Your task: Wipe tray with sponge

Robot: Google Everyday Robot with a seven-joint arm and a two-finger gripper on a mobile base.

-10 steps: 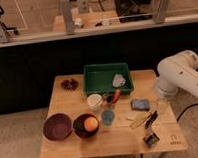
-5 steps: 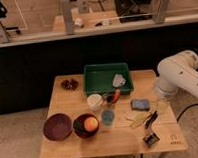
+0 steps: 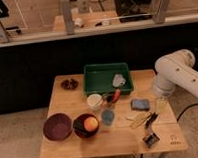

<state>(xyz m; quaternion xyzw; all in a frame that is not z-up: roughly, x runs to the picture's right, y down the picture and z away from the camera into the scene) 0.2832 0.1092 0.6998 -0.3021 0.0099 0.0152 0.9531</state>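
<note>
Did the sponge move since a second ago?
No. The sponge lies at the same spot, just in front of the right corner of the tray. The open gripper hovers over the right side of the table, close to the sponge.

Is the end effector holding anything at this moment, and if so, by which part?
Nothing is held. The end effector hangs open over the right side of the table; the sponge lies there untouched.

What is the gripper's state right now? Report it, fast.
Gripper: open, holding nothing, above the table's right side; the sponge lies apart from it.
</note>
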